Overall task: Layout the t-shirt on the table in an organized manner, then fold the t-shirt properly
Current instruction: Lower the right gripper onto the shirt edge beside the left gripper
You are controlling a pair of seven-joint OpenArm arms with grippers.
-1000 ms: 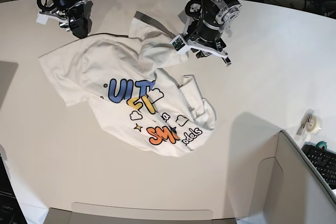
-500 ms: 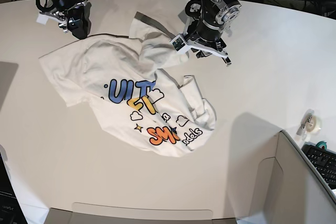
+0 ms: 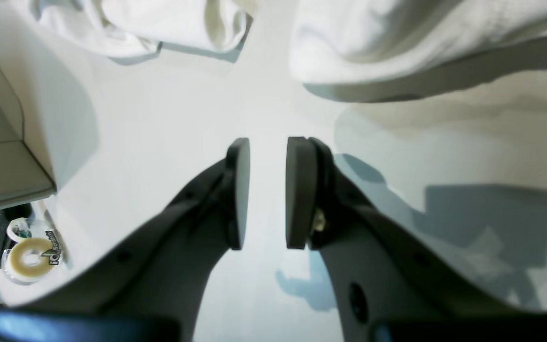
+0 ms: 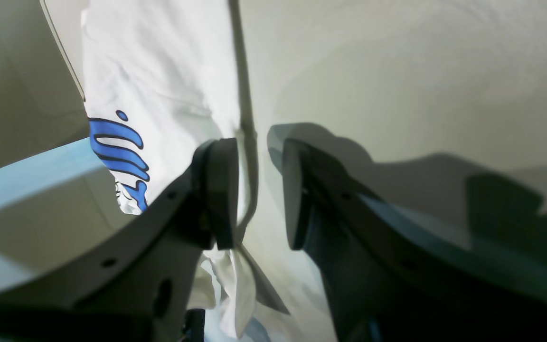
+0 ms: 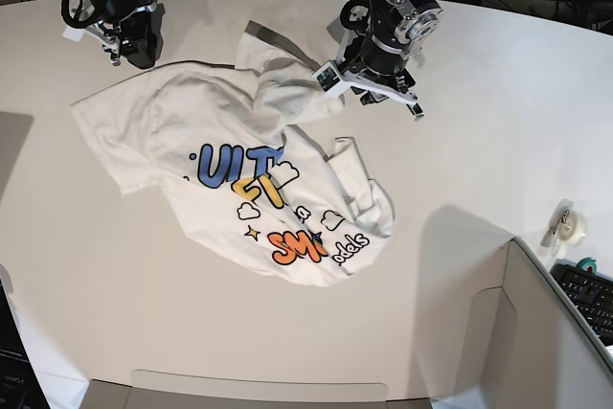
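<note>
White table: crumpled t-shirt between end effectors, both slightly parted, gripping nothing.

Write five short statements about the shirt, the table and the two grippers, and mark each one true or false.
1. The t-shirt lies crumpled, not spread flat. True.
2. The left gripper clamps a fold of cloth. False: its jaws stand apart with only bare table between them.
3. The right gripper hangs near the shirt's edge. True.
4. The print faces down. False: the coloured letters show.
5. A tape roll lies on the table. True.
</note>
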